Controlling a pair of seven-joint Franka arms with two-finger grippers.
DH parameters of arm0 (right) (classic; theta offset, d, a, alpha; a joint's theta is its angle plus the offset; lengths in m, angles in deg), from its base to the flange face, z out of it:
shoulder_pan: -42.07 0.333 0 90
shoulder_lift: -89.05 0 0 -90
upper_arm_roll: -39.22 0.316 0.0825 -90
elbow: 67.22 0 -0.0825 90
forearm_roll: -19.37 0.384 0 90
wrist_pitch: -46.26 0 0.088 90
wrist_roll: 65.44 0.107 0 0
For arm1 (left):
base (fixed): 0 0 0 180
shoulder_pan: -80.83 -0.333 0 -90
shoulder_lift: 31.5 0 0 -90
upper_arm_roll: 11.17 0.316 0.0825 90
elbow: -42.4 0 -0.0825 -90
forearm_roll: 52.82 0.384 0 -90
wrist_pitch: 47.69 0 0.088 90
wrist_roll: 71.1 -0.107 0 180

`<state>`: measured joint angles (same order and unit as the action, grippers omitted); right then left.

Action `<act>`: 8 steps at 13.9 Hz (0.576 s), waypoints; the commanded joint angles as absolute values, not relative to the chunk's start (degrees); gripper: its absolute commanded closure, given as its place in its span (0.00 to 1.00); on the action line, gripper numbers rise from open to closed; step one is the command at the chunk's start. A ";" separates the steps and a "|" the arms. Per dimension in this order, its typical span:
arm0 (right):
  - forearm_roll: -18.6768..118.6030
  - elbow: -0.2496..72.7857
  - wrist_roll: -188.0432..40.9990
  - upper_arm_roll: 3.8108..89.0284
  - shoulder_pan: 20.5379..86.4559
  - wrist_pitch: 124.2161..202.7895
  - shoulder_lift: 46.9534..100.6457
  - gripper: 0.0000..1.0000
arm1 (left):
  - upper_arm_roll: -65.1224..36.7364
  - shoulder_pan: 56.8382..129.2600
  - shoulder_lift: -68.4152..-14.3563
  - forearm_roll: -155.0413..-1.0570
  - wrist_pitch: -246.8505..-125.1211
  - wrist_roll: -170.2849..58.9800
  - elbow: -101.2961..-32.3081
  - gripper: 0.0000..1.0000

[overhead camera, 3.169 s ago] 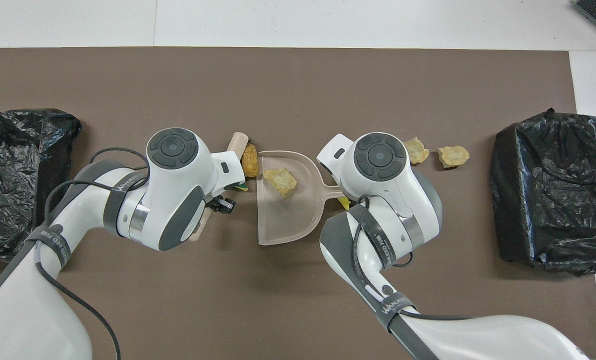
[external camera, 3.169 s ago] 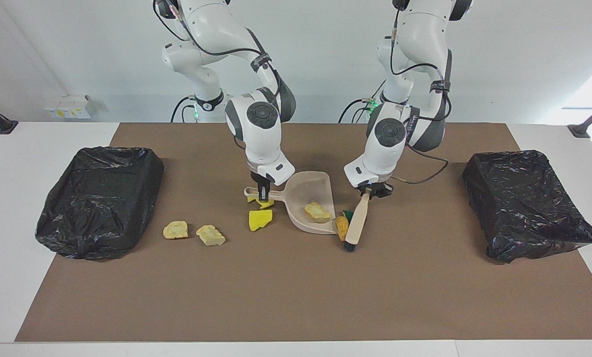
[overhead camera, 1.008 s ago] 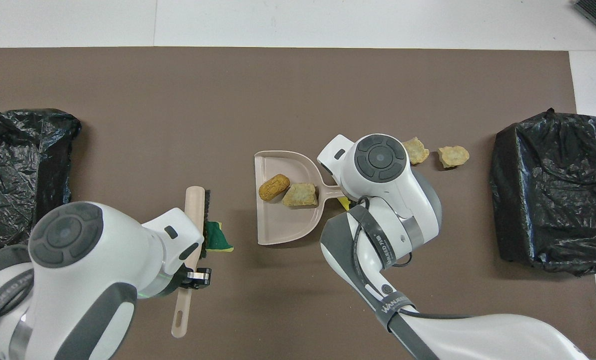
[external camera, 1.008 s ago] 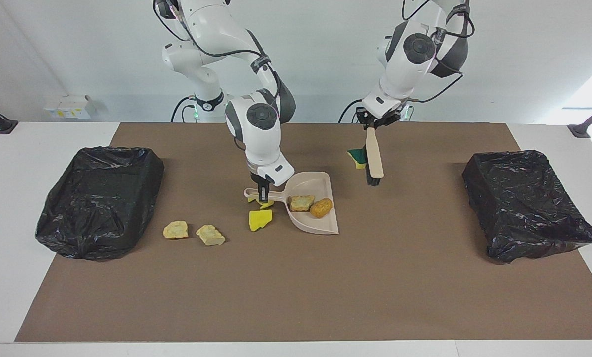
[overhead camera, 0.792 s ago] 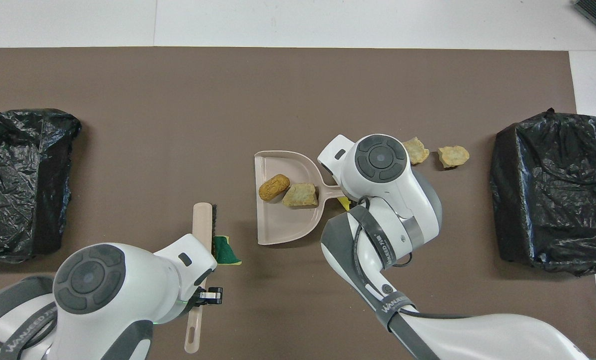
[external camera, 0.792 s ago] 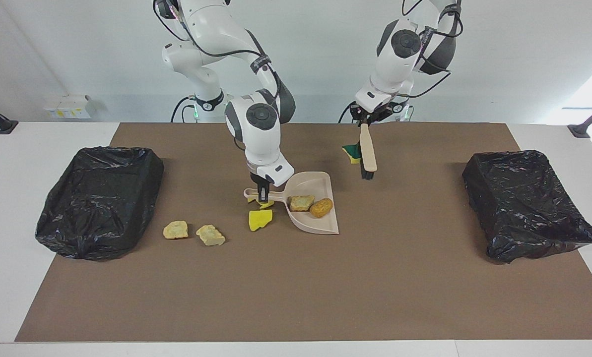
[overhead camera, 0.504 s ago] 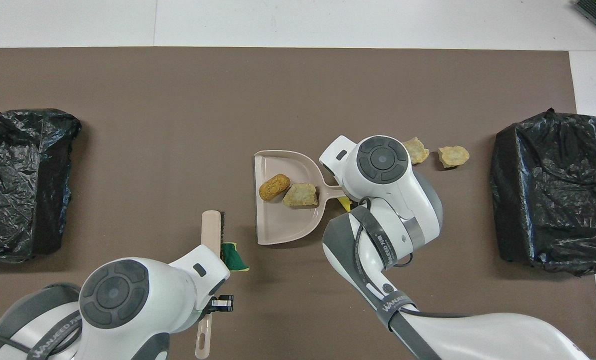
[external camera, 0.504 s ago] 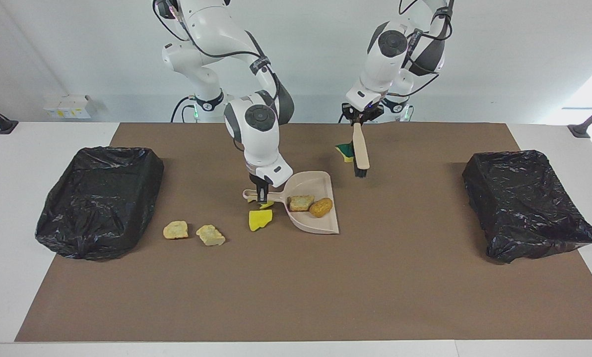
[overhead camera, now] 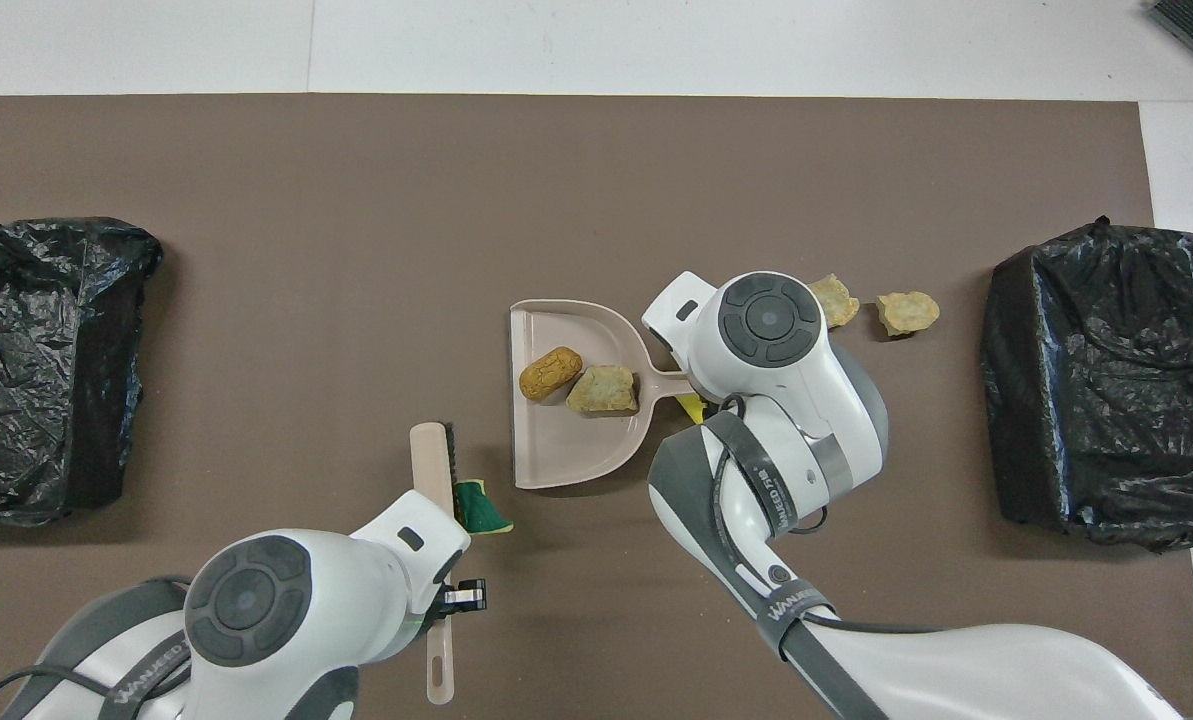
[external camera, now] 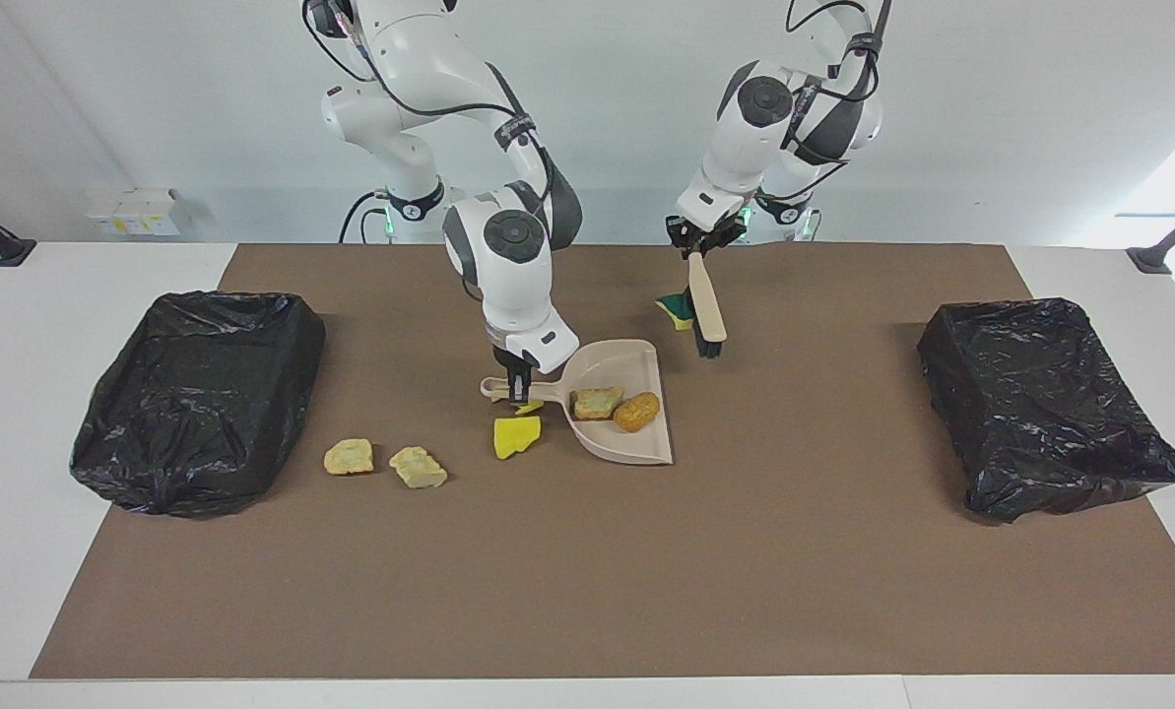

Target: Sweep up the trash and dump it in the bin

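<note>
From across, I see my right hand [external camera: 521, 386] clamped on the beige plastic dustpan [external camera: 619, 403] handle, hidden from above. Two brown lumps [overhead camera: 576, 380] sit inside. My left hand [external camera: 697, 246] grips the wooden brush [external camera: 706, 305]; green-and-yellow sponge [overhead camera: 479, 507] at the dustpan's seven o'clock.

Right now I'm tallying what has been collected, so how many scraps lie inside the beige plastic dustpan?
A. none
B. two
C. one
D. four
B: the beige plastic dustpan holds two scraps, a pale tan crumbly chunk and an orange-brown lump beside it; the overhead view shows the same pair. The right gripper holds the dustpan's handle.
</note>
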<state>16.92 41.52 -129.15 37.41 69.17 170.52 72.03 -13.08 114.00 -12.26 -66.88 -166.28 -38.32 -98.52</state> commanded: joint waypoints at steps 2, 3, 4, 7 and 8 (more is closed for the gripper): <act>20.34 42.38 -136.08 37.99 66.51 167.55 75.42 1.00 | -13.10 111.33 -21.71 -70.14 -178.51 -32.80 -93.14 1.00; 20.60 42.21 -136.36 38.08 66.24 167.55 75.69 1.00 | -13.27 111.85 -25.05 -70.14 -181.60 -30.77 -91.83 1.00; 21.39 42.12 -136.36 37.99 66.24 167.63 75.69 1.00 | -13.27 113.08 -28.04 -70.14 -184.16 -29.71 -89.90 1.00; 22.36 42.11 -136.45 37.90 66.50 168.07 75.69 1.00 | -13.36 114.58 -30.45 -70.14 -185.59 -28.64 -87.95 1.00; 22.36 42.12 -135.84 37.90 66.85 168.25 75.69 1.00 | -13.36 114.76 -30.45 -70.14 -186.03 -28.64 -87.95 1.00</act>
<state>20.94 41.50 -134.60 37.45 67.12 168.16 74.75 -13.84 113.54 -30.19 -69.42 -185.45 -29.50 -89.26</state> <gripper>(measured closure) 0.683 0.744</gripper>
